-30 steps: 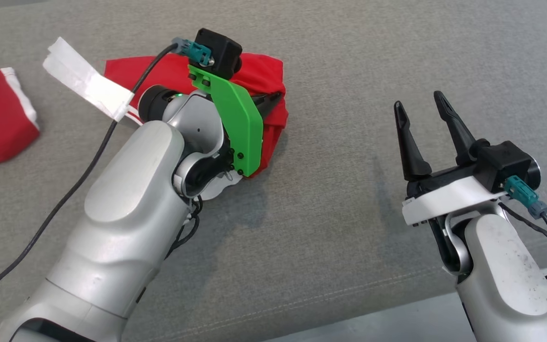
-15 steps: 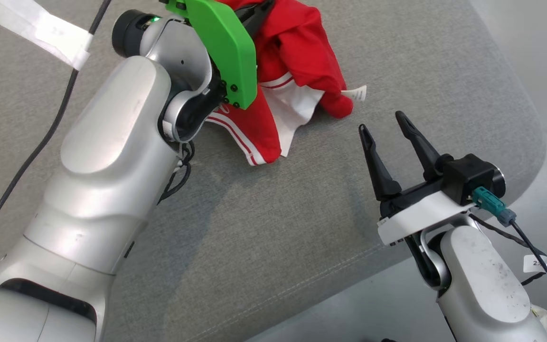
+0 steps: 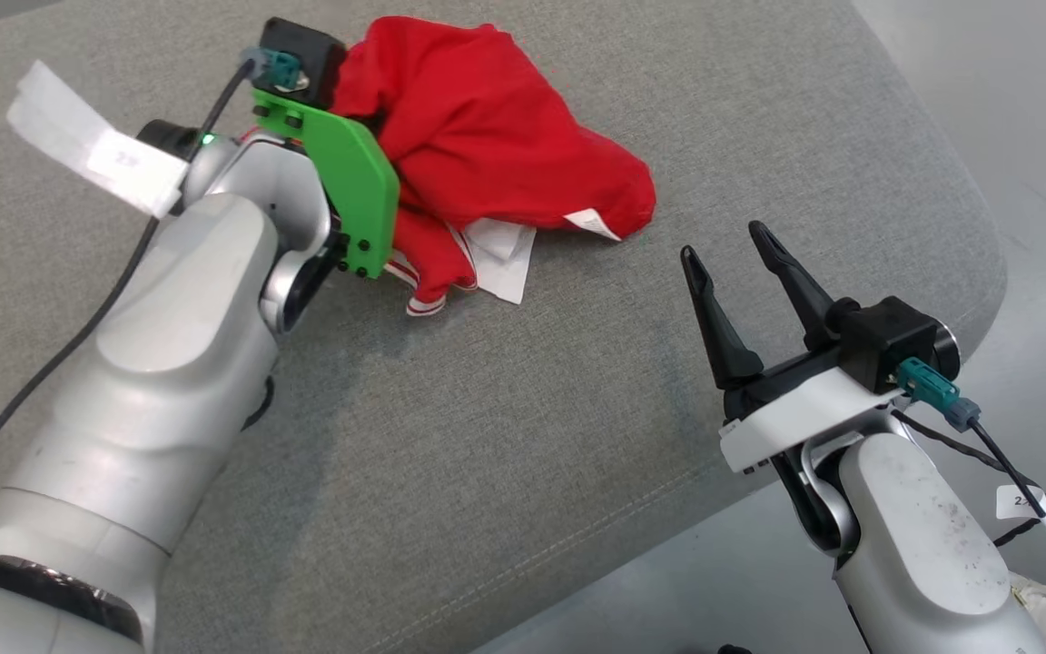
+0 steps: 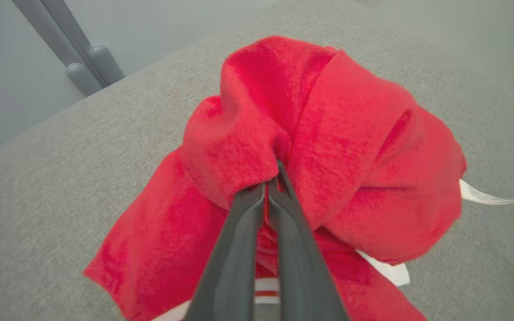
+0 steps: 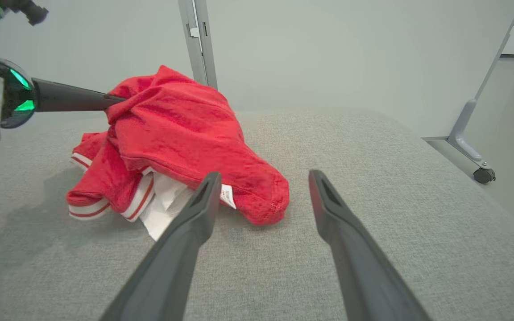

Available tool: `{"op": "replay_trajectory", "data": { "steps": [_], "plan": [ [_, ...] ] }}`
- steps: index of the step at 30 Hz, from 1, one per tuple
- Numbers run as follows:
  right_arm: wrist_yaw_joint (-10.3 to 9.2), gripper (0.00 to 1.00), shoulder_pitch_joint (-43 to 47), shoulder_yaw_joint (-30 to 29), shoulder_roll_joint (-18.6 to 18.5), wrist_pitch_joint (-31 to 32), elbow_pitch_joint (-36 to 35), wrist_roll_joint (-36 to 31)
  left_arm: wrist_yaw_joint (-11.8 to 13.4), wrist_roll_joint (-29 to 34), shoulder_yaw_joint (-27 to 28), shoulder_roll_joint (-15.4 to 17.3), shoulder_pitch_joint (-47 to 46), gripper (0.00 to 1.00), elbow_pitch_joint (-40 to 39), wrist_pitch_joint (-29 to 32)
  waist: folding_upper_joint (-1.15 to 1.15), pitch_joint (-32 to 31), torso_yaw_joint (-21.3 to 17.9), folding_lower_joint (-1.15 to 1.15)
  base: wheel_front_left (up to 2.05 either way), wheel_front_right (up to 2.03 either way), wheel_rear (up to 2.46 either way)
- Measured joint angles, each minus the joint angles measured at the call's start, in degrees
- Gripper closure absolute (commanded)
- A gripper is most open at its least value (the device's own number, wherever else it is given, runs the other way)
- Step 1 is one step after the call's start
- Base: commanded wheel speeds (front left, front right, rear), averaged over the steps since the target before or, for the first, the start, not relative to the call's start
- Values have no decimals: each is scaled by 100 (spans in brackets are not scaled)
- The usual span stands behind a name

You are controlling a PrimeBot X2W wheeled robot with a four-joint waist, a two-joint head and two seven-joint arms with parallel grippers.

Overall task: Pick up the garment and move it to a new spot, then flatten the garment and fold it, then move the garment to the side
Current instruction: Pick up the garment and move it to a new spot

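The garment (image 3: pixel 496 145) is red with white-striped hems and a white lining, and it sits bunched on the grey cushion. My left gripper (image 4: pixel 272 178) is shut on a fold at the top of the garment (image 4: pixel 355 133). The grip holds that part up while the lower hems rest on the cushion. In the right wrist view the left gripper's dark fingers (image 5: pixel 74 100) reach into the garment (image 5: pixel 181 129) from the left. My right gripper (image 3: pixel 723 243) stands open and empty near the cushion's front right edge, a short way from the garment's near corner. Its jaws (image 5: pixel 264 176) frame bare fabric.
The grey cushion (image 3: pixel 487 436) curves away at its front and right edges, with pale floor (image 3: pixel 1022 136) beyond. A white tape label (image 3: pixel 92 150) hangs on the left arm's cable. A metal frame leg with a caster (image 5: pixel 480 174) stands to the right, and grey posts (image 4: pixel 83 58) stand behind.
The head view has shifted right. My left gripper still holds the garment in a bunch with its hems trailing on the cushion. The right gripper stays open.
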Motion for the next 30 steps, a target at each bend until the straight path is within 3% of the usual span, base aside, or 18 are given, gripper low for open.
{"op": "replay_trajectory", "data": {
  "steps": [4,16,23,30],
  "plan": [
    [3,0,-25,56,2,0,45,-3,214,233,77,242,-76,100,181,-342,0,-54,55,0,0,0,0],
    [60,0,-12,132,2,0,196,1,394,91,442,96,-253,100,559,-902,0,-130,49,0,0,0,0],
    [97,0,26,153,2,0,270,15,-68,-570,498,-512,-285,100,196,-1031,0,-187,100,0,0,0,0],
    [101,0,21,233,1,0,270,94,-513,-1790,701,-430,-277,100,-441,-1092,0,-261,82,0,0,0,0]
  ]
}}
